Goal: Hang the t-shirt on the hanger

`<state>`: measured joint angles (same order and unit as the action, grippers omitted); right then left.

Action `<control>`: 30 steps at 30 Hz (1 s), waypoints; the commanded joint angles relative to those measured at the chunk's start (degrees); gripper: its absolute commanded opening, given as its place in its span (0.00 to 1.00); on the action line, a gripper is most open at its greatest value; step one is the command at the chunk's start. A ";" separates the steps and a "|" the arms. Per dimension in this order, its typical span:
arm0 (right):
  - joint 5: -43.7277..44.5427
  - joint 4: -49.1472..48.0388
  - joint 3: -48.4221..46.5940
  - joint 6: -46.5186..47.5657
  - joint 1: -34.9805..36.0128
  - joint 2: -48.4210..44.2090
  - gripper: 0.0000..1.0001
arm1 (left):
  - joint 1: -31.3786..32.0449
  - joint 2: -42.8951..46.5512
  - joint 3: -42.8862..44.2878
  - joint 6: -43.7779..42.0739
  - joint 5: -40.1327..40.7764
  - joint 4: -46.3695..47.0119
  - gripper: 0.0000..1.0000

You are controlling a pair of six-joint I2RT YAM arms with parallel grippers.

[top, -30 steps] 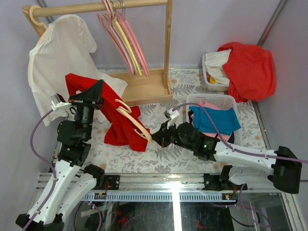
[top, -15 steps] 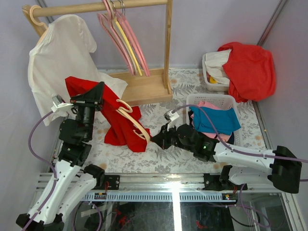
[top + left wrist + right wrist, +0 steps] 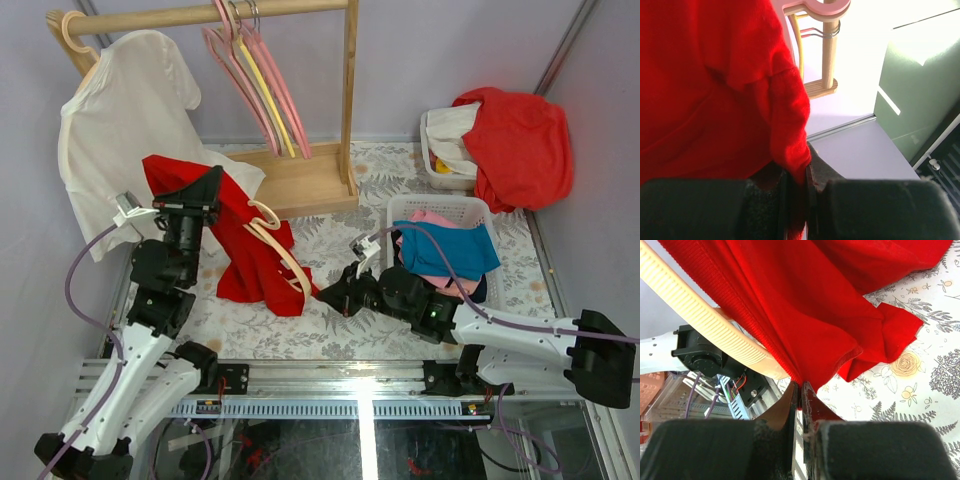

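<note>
Cloth looks limp and light. From above we see the t-shirt (image 3: 245, 262) hanging just in front of the wooden rack (image 3: 300, 185), with the hanger (image 3: 283, 257) against it and its lower folds on the tabletop (image 3: 340, 330). The left tool (image 3: 213, 183) is beside the rack and the right tool (image 3: 322, 292) farther out. Left wrist: tool pinching a red fold. Right wrist: tool pinching the hem beside the hanger arm. We'd grip seams, since loose fabric sags.

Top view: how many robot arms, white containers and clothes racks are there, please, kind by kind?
Robot arms: 2, left arm and right arm
White containers: 2, near basket and far bin
Clothes rack: 1
Total: 5
</note>
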<state>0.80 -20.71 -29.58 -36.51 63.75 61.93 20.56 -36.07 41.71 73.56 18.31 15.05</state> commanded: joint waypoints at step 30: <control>-15.24 13.92 9.73 -4.12 1.12 8.27 0.00 | -1.84 -1.95 3.56 9.90 8.09 41.24 0.00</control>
<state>-7.07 -33.54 -26.92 -42.11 63.68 66.96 20.56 -41.01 40.60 77.58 15.59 27.83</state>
